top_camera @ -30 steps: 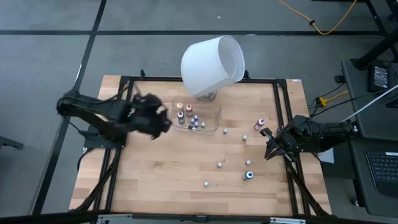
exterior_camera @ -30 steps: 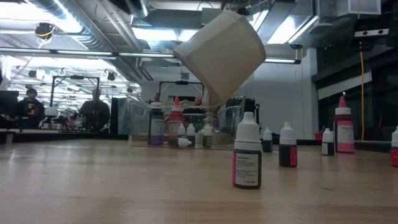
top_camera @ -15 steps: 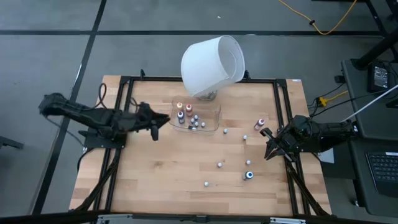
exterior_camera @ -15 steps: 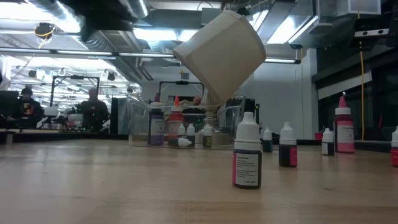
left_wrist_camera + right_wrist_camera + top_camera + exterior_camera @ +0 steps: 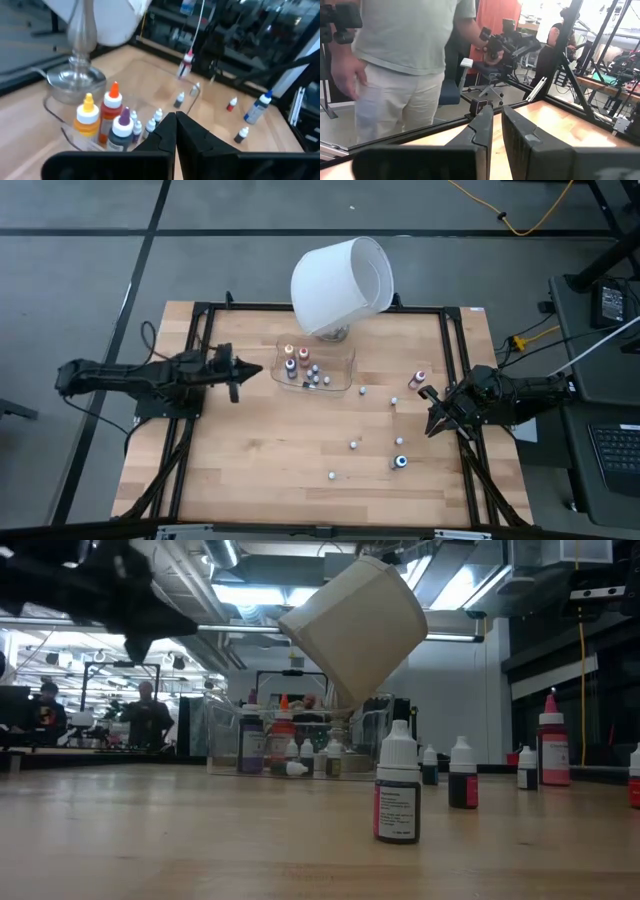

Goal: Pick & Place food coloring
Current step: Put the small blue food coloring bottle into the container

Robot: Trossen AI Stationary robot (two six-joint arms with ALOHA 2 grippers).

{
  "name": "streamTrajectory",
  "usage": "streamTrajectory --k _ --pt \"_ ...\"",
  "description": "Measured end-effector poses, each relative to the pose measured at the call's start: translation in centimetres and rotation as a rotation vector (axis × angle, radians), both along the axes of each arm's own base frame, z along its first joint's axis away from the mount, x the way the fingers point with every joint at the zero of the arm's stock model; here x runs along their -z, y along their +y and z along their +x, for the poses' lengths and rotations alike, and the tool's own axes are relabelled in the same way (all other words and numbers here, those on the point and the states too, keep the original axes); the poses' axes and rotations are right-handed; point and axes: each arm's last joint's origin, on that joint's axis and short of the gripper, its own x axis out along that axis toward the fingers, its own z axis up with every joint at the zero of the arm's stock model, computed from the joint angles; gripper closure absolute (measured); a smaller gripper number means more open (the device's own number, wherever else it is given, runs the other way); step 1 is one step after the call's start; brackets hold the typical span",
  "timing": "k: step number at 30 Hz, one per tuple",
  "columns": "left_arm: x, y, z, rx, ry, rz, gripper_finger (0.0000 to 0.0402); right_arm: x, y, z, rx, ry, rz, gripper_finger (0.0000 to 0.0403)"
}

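Left hand (image 5: 236, 372) lowered beside clear tray (image 5: 345, 370), clenched, empty. Right hand (image 5: 432, 423) parked at bench (image 5: 260, 460) edge, slightly open. Food coloring (image 5: 400, 461) partly in tray, rest scattered upright. I judge risk: sweeping approach topples loose bottles.

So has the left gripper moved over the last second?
Yes. In the high view the left gripper has come down lower beside the clear tray; its fingers are shut and empty.

Table (image 5: 260, 450) pale matt wood; tray (image 5: 165, 92) clear glossy plastic; lampshade (image 5: 340, 275) smooth matt white.
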Motion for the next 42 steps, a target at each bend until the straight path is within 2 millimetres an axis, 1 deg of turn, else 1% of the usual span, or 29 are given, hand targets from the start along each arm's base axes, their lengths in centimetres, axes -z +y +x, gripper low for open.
streamTrajectory --k 4,6,9,13,16,20,23,26,28,31,34,37,42 --pt "1.5 -0.2 -1.8 0.009 -0.108 0.028 0.0398 0.0 0.0 0.0 0.0 0.0 0.0 0.0359" --pt "2.0 -0.3 -2.5 0.042 -0.171 0.031 0.0399 0.0 0.0 0.0 0.0 0.0 0.0 0.0359" --pt "2.0 -0.5 -3.3 0.094 -0.245 0.044 0.0399 0.0 0.0 0.0 0.0 0.0 0.0 0.0359" --pt "2.6 -0.6 -3.3 0.141 -0.17 0.062 0.0397 0.0 0.0 0.0 0.0 0.0 0.0 0.0359" --pt "3.4 -0.4 -3.2 0.123 -0.104 0.054 0.0399 0.0 0.0 0.0 0.0 0.0 0.0 0.0359" --pt "3.6 -0.3 -3.1 0.115 -0.072 0.1 0.0398 0.0 0.0 0.0 0.0 -0.002 0.0 0.0359" --pt "3.6 -0.3 -3.0 0.122 -0.064 0.098 0.0392 0.0 0.0 0.0 0.001 -0.005 -0.006 0.0359" --pt "3.7 -0.3 -3.0 0.142 -0.059 0.074 0.0388 0.0 -0.1 0.0 0.012 -0.069 -0.066 0.0359" --pt "3.7 -0.4 -3.0 0.147 -0.065 0.045 0.0386 0.0 -0.1 0.0 0.012 -0.074 -0.072 0.0359" --pt "3.7 -0.4 -3.0 0.143 -0.071 0.017 0.0387 0.0 -0.1 0.0 0.011 -0.061 -0.06 0.0359" --pt "3.7 -0.4 -3.0 0.143 -0.071 0.017 0.039 -0.2 -0.1 0.0 0.018 -0.014 0.007 0.0359" --pt "3.7 -0.4 -3.0 0.142 -0.071 0.016 0.0391 -0.2 -0.4 0.3 0.148 0.044 0.084 0.0359" --pt "3.7 -0.4 -3.0 0.142 -0.071 0.016 0.0387 -0.3 -1.3 0.7 0.476 0.094 0.229 0.0359"
